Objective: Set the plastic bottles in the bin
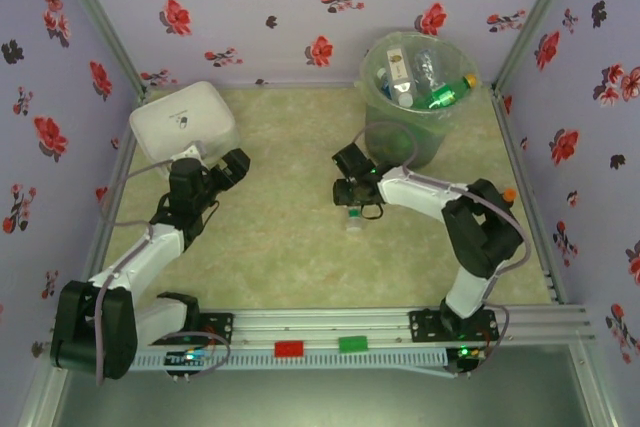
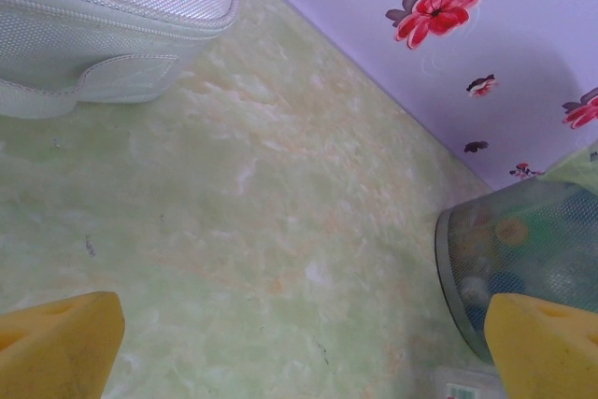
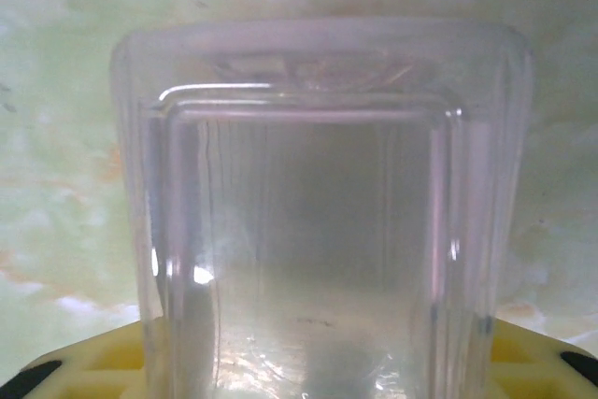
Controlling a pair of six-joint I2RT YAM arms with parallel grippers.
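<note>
**Clear plastic, slick walls: the danger is a drop short of the bin**

Smooth and see-through, the clear bottle [image 3: 318, 212] takes up the middle of the right wrist view, with yellow pads [image 3: 84, 362] showing at the lower left and lower right corners on either side of it. The right gripper [image 1: 352, 199] appears closed on this bottle, low over the table [image 1: 300, 257] just right of centre in the top view.

The bin [image 1: 420, 97] stands in the upper right of that view, close behind the gripper, and several bottles [image 1: 445, 95] already lie inside it.

I judge three risks:
- The thin, empty wall may buckle or squirt out from between the pads during the lift.
- If the hold sits low or off-centre, the bottle could swing and clip the bin's rim.
- The bin is so near that a low carry could nudge it or tip it towards the wall [image 1: 330, 7].

The right arm reaches up and left from its base at the lower right, elbow bent, wrist pitched down at the table.

The left arm is folded towards the upper left beside the white box [image 1: 182, 119]. The left gripper [image 1: 232, 169] has its jaws spread wide and holds nothing.
</note>
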